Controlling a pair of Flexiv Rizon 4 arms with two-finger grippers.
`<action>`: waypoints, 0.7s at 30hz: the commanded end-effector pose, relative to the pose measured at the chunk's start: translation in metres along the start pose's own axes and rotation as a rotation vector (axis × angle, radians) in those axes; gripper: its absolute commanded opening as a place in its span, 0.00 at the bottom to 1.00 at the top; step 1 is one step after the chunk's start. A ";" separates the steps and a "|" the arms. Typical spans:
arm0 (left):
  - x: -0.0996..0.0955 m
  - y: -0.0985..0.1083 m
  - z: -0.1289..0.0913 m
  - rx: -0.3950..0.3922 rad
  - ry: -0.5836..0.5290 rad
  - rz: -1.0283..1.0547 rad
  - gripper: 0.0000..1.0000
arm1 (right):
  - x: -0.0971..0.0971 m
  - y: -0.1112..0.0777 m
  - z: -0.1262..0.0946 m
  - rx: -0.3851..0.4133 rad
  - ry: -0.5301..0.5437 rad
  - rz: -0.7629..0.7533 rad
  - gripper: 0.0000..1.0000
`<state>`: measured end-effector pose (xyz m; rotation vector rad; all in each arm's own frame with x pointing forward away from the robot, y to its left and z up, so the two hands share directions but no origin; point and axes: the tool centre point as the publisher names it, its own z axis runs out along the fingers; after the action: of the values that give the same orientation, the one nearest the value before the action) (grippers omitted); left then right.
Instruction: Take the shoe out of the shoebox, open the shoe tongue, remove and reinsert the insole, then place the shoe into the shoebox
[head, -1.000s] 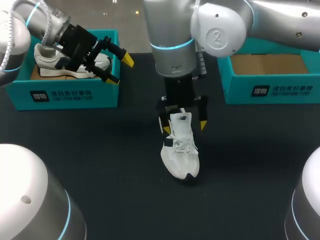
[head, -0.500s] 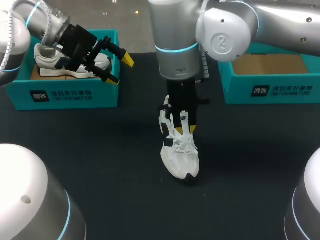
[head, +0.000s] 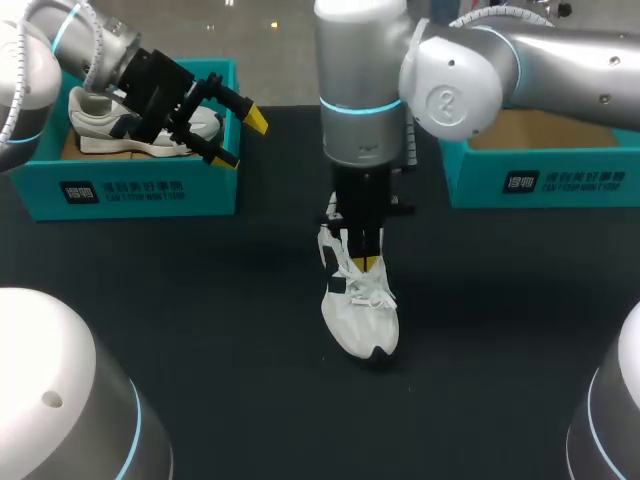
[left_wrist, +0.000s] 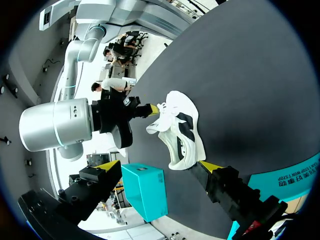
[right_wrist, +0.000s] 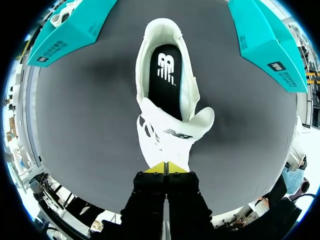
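Right tool (right_wrist: 165, 166) narrow, tips shut together in front of shoe tongue (right_wrist: 170, 132); left tool (head: 242, 139) wide.

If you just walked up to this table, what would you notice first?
Probably the white shoe in the middle of the dark table, with the right gripper shut next to its tongue. Then the left gripper, open over a teal shoebox holding another shoe.

1. Left arm (head: 95, 45) comes in at the far left; left gripper (head: 243, 138) is tilted rightward, fingers spread wide.
2. Right arm (head: 560, 60) reaches to the middle, wrist vertical; right gripper (head: 366, 262) points down, tips shut together by the shoe tongue (right_wrist: 167, 131).
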<state>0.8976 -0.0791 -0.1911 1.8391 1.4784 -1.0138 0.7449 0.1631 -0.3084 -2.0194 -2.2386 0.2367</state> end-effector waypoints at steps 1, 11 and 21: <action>0.000 0.000 0.000 0.001 0.003 0.001 1.00 | 0.006 0.013 0.007 0.007 -0.003 -0.004 0.00; 0.000 0.000 0.000 0.001 0.003 0.001 1.00 | 0.009 0.039 0.018 -0.005 0.013 -0.016 0.00; 0.000 0.000 0.000 0.001 0.003 0.001 1.00 | 0.007 0.031 0.001 -0.034 -0.016 -0.018 0.00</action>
<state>0.8976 -0.0791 -0.1911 1.8390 1.4784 -1.0138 0.7801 0.1756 -0.3269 -2.0031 -2.2735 0.2225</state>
